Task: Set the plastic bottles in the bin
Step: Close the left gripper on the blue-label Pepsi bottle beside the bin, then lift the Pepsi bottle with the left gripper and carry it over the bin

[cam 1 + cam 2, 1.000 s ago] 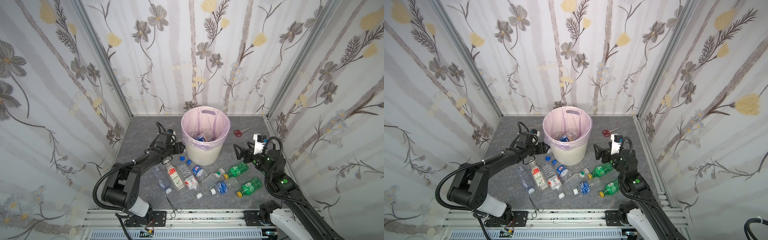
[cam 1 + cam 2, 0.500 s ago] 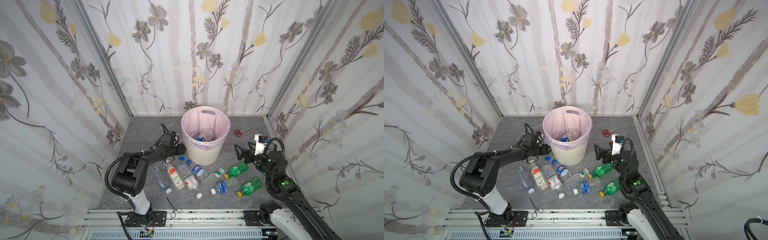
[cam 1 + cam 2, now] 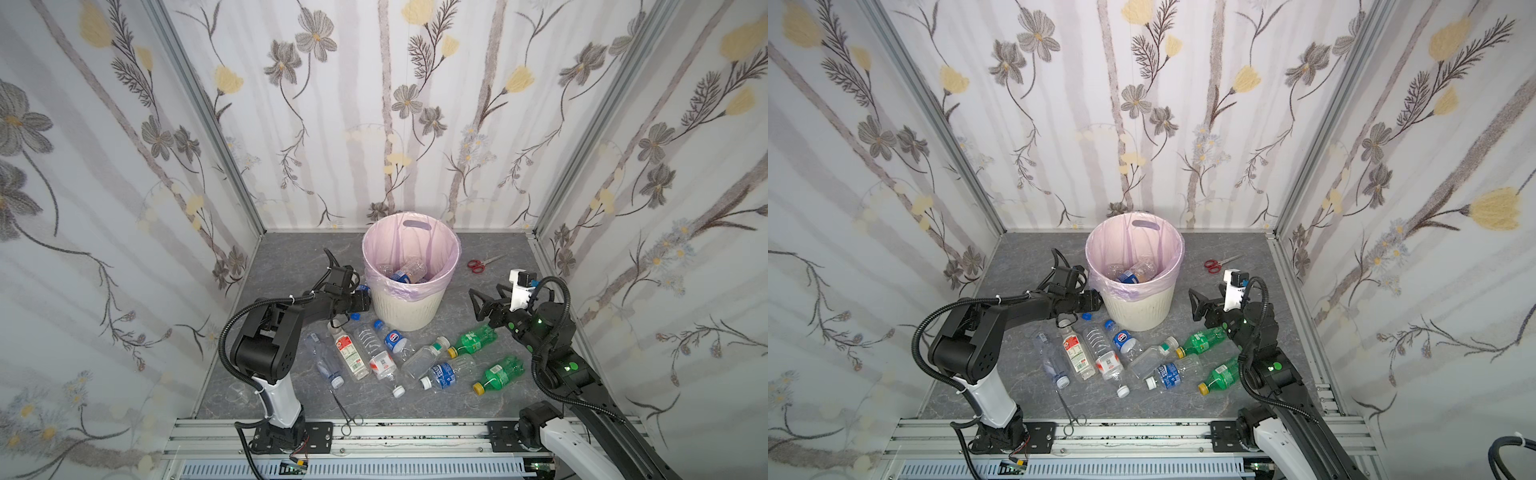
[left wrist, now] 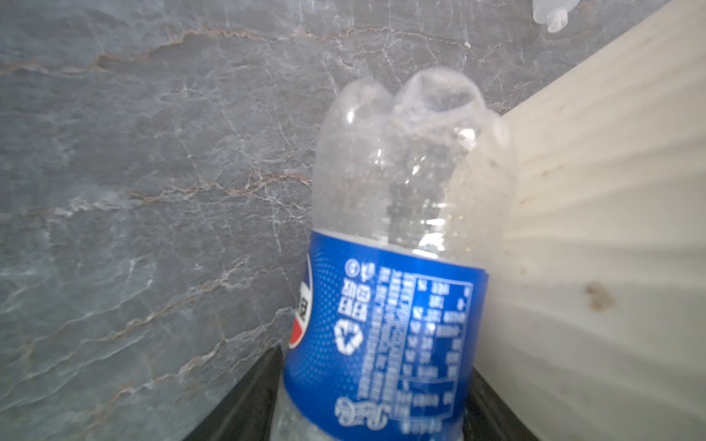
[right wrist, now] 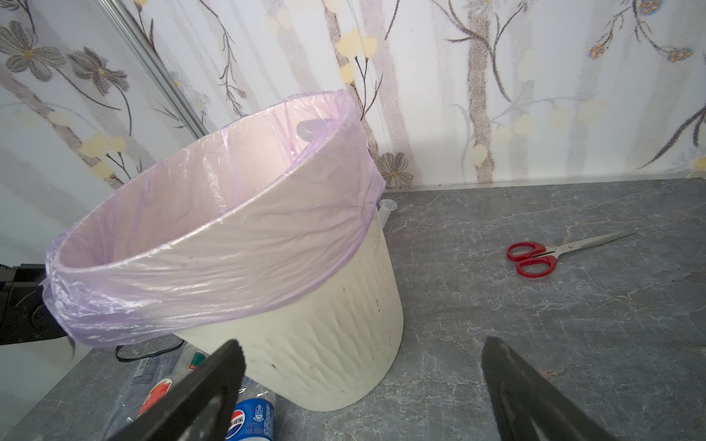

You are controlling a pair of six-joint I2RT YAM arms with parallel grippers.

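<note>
L gripper (image 4: 378,359) straddling blue-label bottle (image 4: 401,191) lying on tabletop (image 4: 153,152) just beside bin (image 4: 592,229) wall; squeezing yet or not – can't tell. R gripper (image 5: 363,343) hanging wide open, empty. Prob light, thin-walled, slick, crushing easily; gripping mid-body safest.

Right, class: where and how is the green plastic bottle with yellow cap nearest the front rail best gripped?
The green plastic bottle lies flat on its side, neck tapering to the cap; likely grip its wider labelled mid-body from above, jaws across its width.
</note>
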